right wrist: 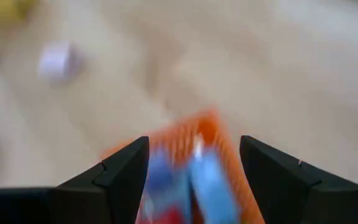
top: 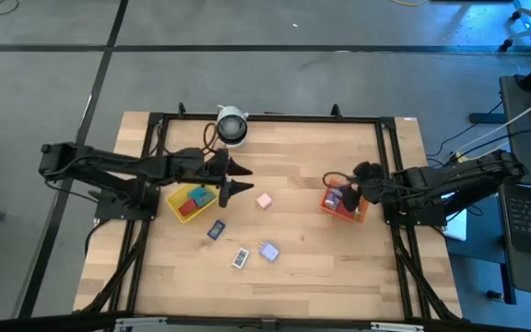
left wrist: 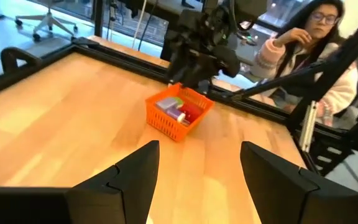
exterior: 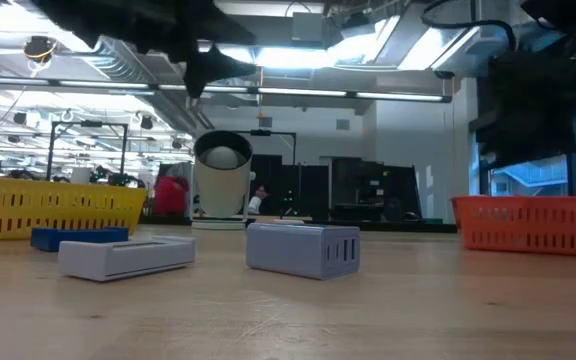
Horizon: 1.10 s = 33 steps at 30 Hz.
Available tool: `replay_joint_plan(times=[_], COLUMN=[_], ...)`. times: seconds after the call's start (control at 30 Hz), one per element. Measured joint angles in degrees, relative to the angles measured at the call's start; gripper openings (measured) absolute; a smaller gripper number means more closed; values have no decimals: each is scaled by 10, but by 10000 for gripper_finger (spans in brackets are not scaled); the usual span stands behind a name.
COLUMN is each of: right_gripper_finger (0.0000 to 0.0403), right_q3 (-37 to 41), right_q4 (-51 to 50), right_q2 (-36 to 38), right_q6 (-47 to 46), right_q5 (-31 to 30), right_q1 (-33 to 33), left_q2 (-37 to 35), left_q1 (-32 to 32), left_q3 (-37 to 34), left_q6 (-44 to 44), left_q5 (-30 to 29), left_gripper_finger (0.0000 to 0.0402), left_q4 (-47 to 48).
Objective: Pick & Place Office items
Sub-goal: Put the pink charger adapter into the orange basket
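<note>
Nearest the low camera sit two pale office items on the wood: a flat white block (exterior: 126, 256) and a boxy pale blue piece (exterior: 303, 248) with slots in its end, with a dark blue slab (exterior: 78, 237) just behind the white one. From above these lie in the middle of the table (top: 321, 258) with a pink cube (top: 265, 200) farther back, all apart from one another. More pieces, red, teal and yellowish, fill the yellow tray (top: 175, 197) on the left side; they are rectangular blocks. The orange tray (top: 344, 211) on the right side holds red, pale blue and white pieces, partly covered by the right arm and badly blurred in the right wrist view.

Over the yellow tray's inner edge hangs the left gripper (top: 235, 177), fingers spread with nothing between them. Above the orange tray the right gripper (right wrist: 192, 163) hovers with its fingers (right wrist: 126, 168) parted and empty.

At the table's far edge stands a round white-and-grey cylinder (top: 231, 125). Beyond the table a person (left wrist: 306, 50) sits, partly cut off by the frame rails.
</note>
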State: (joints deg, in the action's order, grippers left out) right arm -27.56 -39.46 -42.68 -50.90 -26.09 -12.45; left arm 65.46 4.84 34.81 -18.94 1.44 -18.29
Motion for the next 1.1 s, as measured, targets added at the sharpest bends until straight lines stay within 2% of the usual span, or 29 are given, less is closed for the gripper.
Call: replay_joint_plan(times=[0.07,0.13,0.27,0.4,0.67,0.97,1.1], right_gripper_finger=[252,249,242,236,232,232,232], right_q3=[0,-1,-1,-1,-1,-1,-1], right_q4=[38,84,176,210,215,215,215], right_q2=[0,0,0,0,0,0,0], right_q6=[15,59,161,212,230,264,275], right_q5=[-72,-103,-106,-106,-110,-104,-103], right_q1=[0,0,0,0,0,-13,-30], left_q2=[12,23,57,101,200,333,388], left_q1=[-1,-1,0,-5,-15,-39,-51], left_q3=[17,29,48,70,127,243,314], left_q6=[-2,-23,-79,-103,-116,-133,-116], left_q5=[-15,-35,-54,-54,-53,-65,-86], left_gripper_finger=[222,222,222,226,250,250,249], left_q4=[3,10,82,134,176,322,427])
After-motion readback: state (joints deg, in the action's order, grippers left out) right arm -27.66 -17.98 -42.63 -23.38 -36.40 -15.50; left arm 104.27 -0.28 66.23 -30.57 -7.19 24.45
